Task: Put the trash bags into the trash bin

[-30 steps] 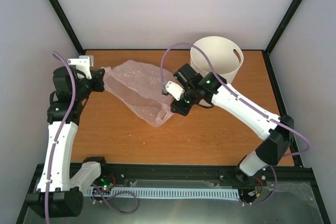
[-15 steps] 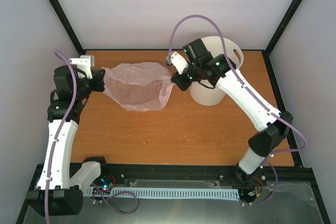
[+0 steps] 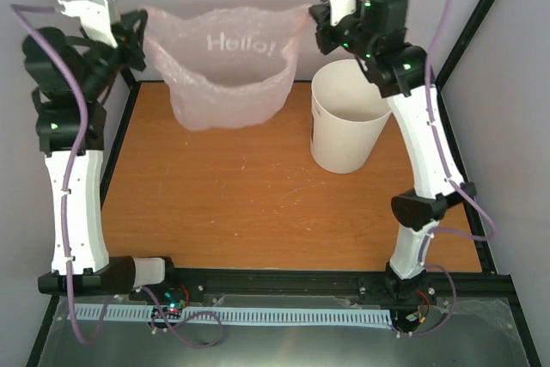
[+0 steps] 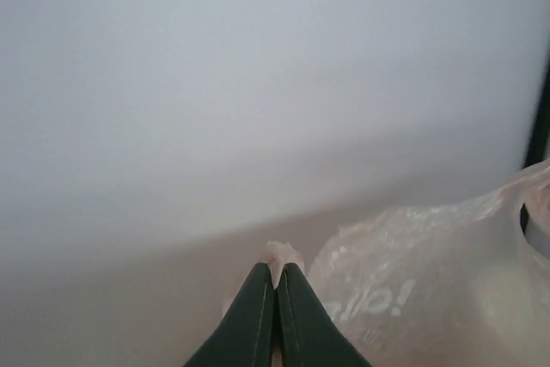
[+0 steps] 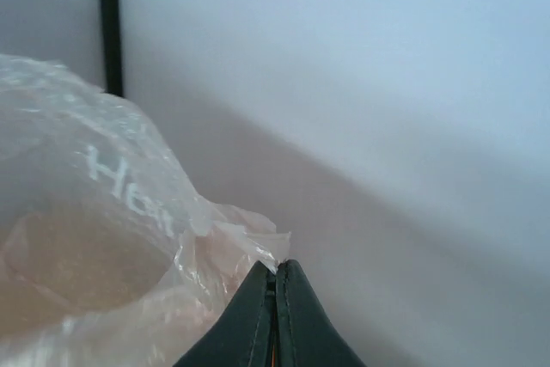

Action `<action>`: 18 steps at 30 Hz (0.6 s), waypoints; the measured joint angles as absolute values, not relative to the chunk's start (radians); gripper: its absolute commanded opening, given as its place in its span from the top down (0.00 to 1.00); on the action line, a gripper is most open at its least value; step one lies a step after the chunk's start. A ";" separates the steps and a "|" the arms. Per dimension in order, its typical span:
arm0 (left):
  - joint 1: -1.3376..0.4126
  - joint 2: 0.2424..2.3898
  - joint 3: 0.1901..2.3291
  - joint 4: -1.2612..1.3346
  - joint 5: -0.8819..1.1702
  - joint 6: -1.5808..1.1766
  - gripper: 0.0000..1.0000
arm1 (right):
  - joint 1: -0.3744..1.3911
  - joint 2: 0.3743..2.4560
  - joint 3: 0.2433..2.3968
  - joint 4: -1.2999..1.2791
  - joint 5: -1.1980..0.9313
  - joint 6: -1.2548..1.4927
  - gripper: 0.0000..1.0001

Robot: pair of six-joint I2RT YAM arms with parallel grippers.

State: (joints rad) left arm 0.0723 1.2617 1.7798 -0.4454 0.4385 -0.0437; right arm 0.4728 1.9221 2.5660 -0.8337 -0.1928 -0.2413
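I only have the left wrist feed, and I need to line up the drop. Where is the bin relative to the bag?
Observer: The bin stands upright on the table, to the right of the bag in the top view. The bag is not over it.
Operator: Is the bag's far side held too?
Observer: Yes. The right gripper is shut on a fold of the bag's edge, high above the bin.
Operator: Anything in the bin already?
Observer: Nothing shows in the part of its inside that I can see. The right arm hides some of the rim.
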 measured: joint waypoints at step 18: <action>-0.060 1.512 2.196 -0.243 0.686 -0.202 0.99 | 0.424 1.581 2.437 -0.506 0.028 -0.319 0.97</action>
